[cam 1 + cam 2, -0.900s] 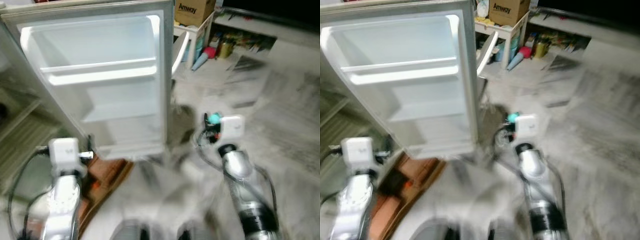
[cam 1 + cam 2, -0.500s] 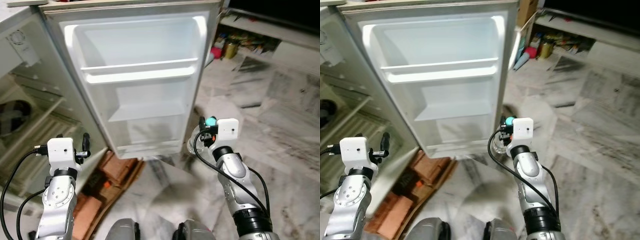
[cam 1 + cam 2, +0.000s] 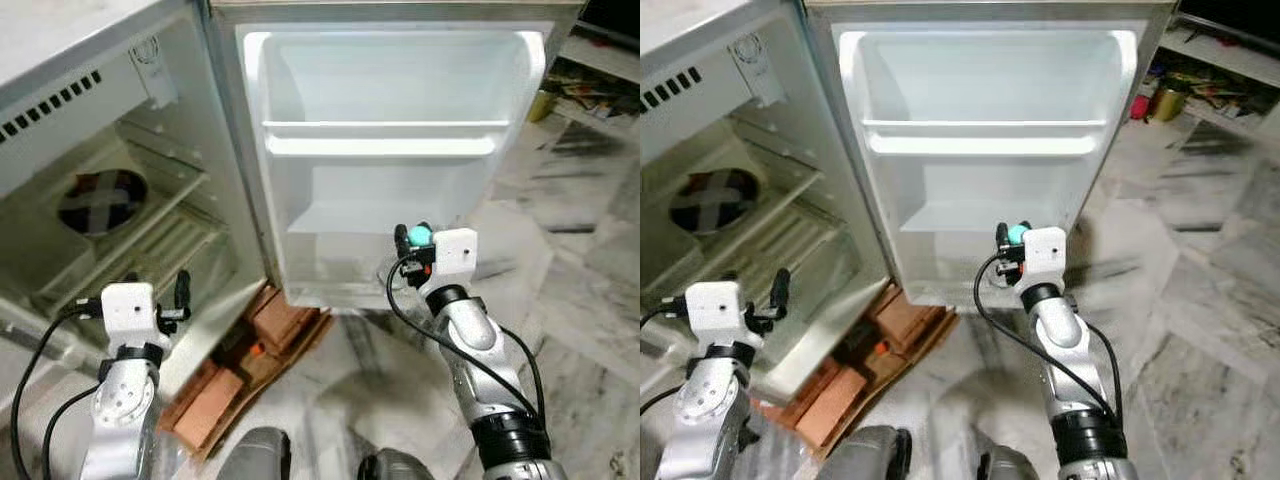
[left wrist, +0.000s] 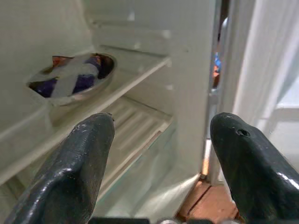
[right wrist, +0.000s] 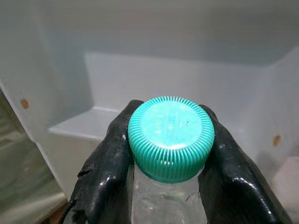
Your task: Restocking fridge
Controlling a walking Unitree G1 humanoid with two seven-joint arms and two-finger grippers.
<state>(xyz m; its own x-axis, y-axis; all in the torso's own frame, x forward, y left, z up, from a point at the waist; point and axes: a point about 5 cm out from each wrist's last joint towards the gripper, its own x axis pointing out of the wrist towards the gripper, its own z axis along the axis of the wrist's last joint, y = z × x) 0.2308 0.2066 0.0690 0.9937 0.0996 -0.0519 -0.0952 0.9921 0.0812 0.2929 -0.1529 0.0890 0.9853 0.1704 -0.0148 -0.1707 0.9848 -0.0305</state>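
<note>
Teal ribbed cap (image 5: 171, 138); white fridge door (image 3: 390, 150); seemingly purple-patterned bowl (image 4: 72, 79).

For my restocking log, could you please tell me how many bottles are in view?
1: a clear bottle with a teal cap, held in the right gripper before the open fridge door. Others may be hidden.

L end effector (image 4: 156, 140) agape, R end effector (image 5: 170, 154) clamped.

The open fridge door (image 3: 390, 150) stands ahead, the fridge body (image 3: 110, 200) to its left. A foil-covered bowl (image 3: 95, 198) sits on an inner shelf. Flattened cardboard (image 3: 245, 360) lies on the floor below.
</note>
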